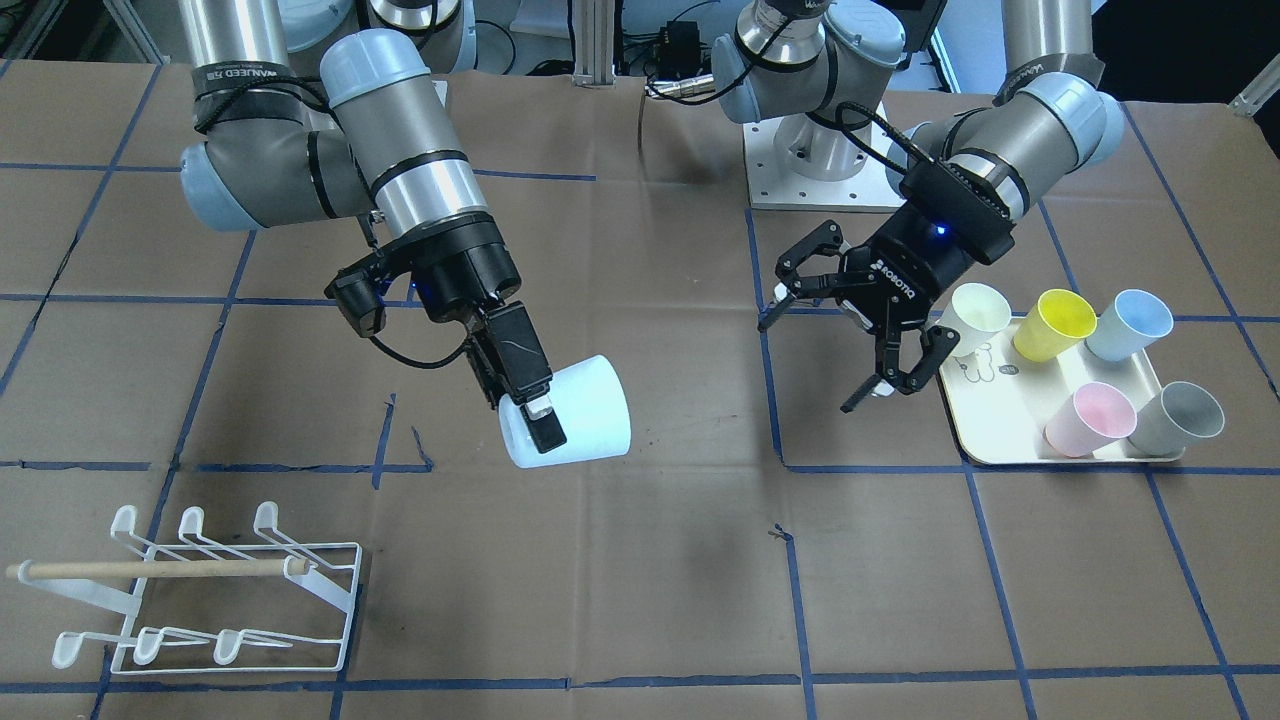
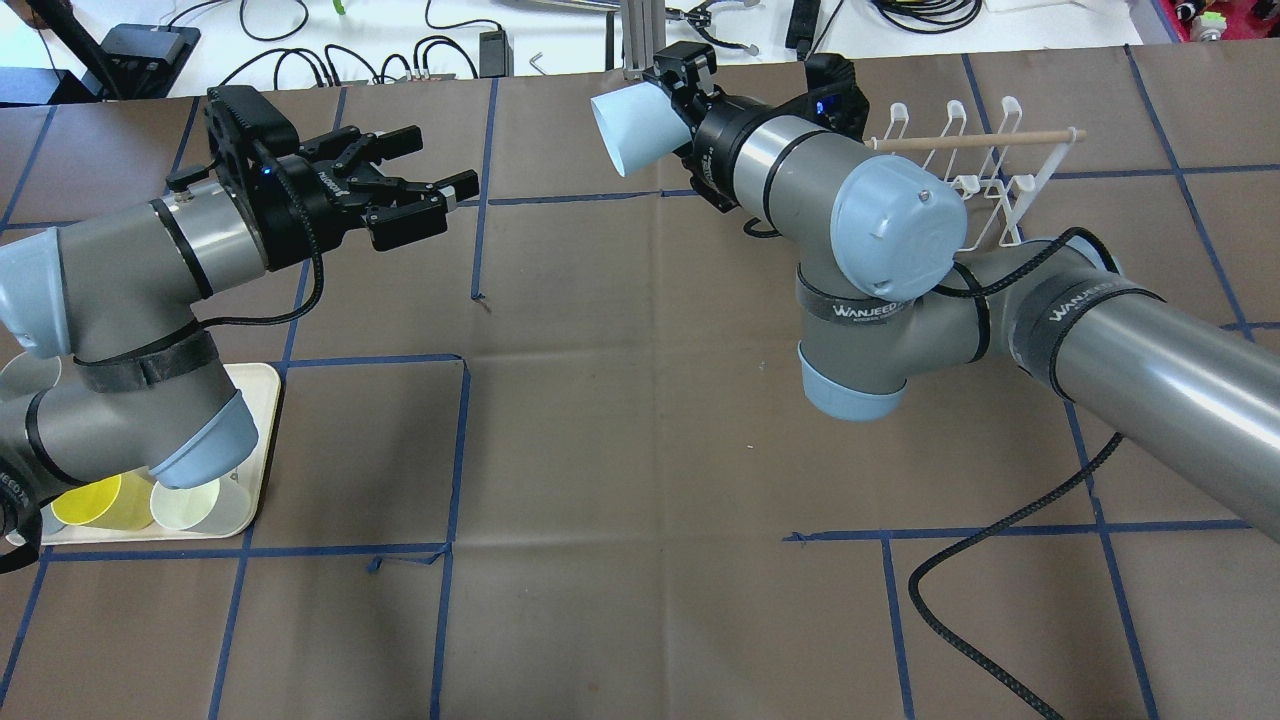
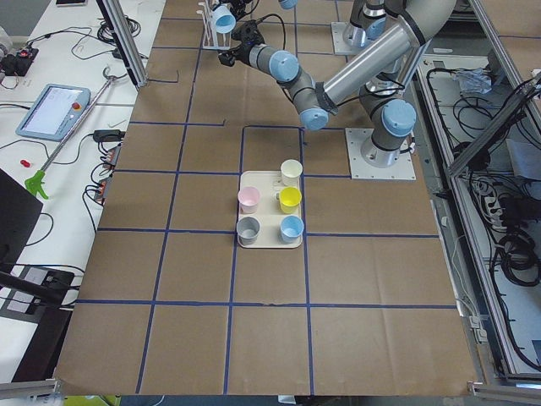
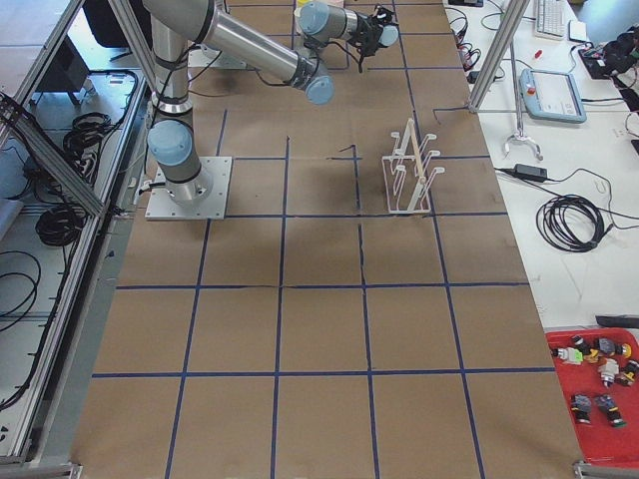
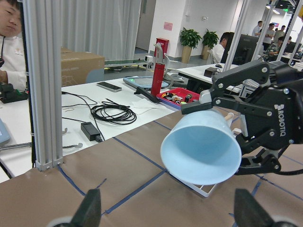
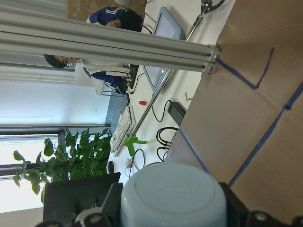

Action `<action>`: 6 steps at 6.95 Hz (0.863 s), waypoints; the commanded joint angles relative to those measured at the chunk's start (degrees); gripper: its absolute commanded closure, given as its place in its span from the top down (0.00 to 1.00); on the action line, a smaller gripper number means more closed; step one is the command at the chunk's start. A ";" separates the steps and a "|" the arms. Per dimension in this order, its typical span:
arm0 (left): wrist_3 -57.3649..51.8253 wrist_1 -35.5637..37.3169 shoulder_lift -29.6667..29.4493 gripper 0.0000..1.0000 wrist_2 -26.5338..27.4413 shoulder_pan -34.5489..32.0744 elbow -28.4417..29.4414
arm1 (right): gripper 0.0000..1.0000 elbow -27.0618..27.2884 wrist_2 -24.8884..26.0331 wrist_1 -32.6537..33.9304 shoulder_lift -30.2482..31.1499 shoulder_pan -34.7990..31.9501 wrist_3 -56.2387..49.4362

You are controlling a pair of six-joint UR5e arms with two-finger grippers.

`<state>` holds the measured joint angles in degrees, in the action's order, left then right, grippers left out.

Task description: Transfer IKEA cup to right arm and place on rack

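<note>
Nearest the front camera, by the table's (image 1: 650, 600) edge, stands the rack (image 1: 200, 569), with six prongs in two rows of three and one dowel (image 1: 100, 571) across, no cup on it; further in, well apart from it, the right gripper (image 1: 540, 422) hangs above the table with its fingers clamped across the body of the pale-blue cup (image 1: 590, 420), which lies tilted, its mouth turned toward the other arm; beyond, off to the side, the left gripper (image 1: 808, 365) is spread wide and holds nothing, just beside the tray (image 1: 1000, 435); so the hand-over looks done and only the racking remains. The danger, as I judge it, lies in grip and aim: the cup looks smooth and tapered, so it may slip or twist between the fingers on the way; if its mouth meets a prong off-centre, the rim may catch, or shove the light rack along; the dowel may also foul the cup. The count: two arms, two grippers, one rack, one tray, six cups; one held, five on the tray (white, yellow, blue, pink, grey).
</note>
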<state>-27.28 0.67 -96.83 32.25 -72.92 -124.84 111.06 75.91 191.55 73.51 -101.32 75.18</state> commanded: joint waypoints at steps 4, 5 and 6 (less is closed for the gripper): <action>0.48 -35.81 -0.46 0.99 34.90 -4.31 18.53 | 0.24 -0.49 3.20 2.06 -0.47 10.41 -44.40; 1.96 -48.45 -0.64 0.99 45.95 -8.51 24.93 | 0.24 -0.84 2.76 2.25 -0.48 12.97 -51.03; 7.54 -59.28 -0.99 0.99 51.63 -11.77 30.57 | 0.24 -1.37 2.76 2.42 -1.95 13.95 -56.50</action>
<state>-24.29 -45.32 -97.49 75.23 -80.71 -101.10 110.20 78.78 193.65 72.73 -89.32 26.35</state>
